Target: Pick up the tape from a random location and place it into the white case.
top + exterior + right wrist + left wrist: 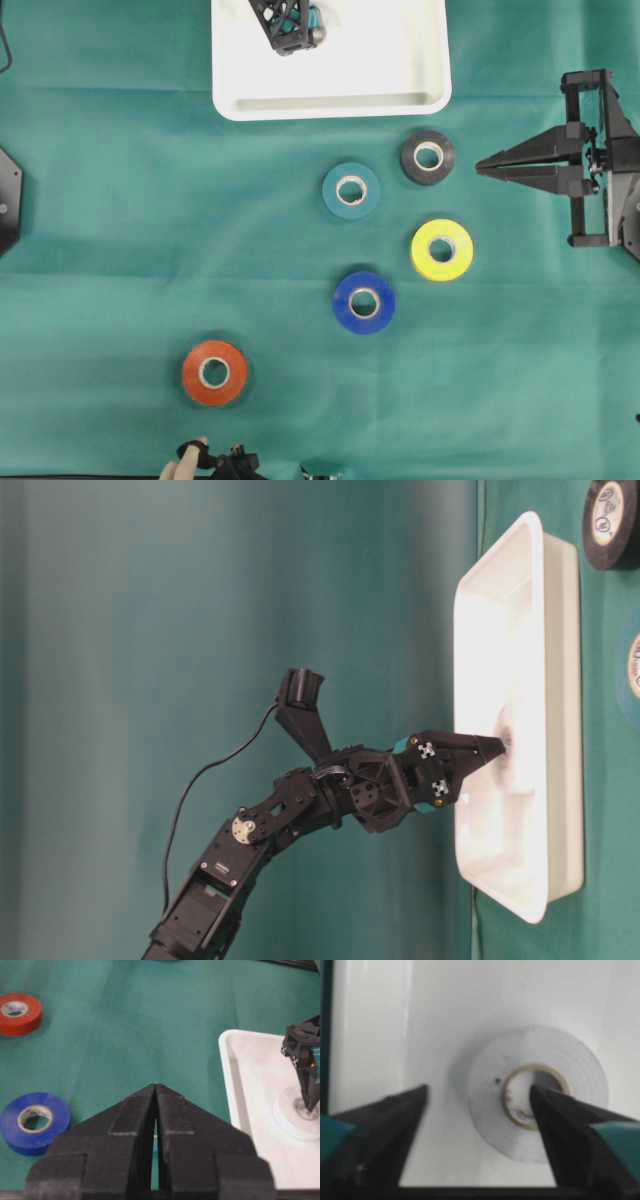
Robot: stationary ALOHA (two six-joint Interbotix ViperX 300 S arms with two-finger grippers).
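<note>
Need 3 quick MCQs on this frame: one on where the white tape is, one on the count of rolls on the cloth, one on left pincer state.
1. Where does the white tape roll lie?
A. In the white case
B. On the green cloth
C. In the right pincer

2. How many tape rolls lie on the cloth in the overhead view?
A. Three
B. Five
C. Seven

3. How does the left pincer stand?
A. Shut on the roll
B. Shut and empty
C. Open, astride one side of the roll

Answers:
1. A: the left wrist view shows the roll flat on the white floor of the case.
2. B: teal, black, yellow, blue and red.
3. C: the fingers stand wide apart, one over the roll's core, one outside it.
</note>
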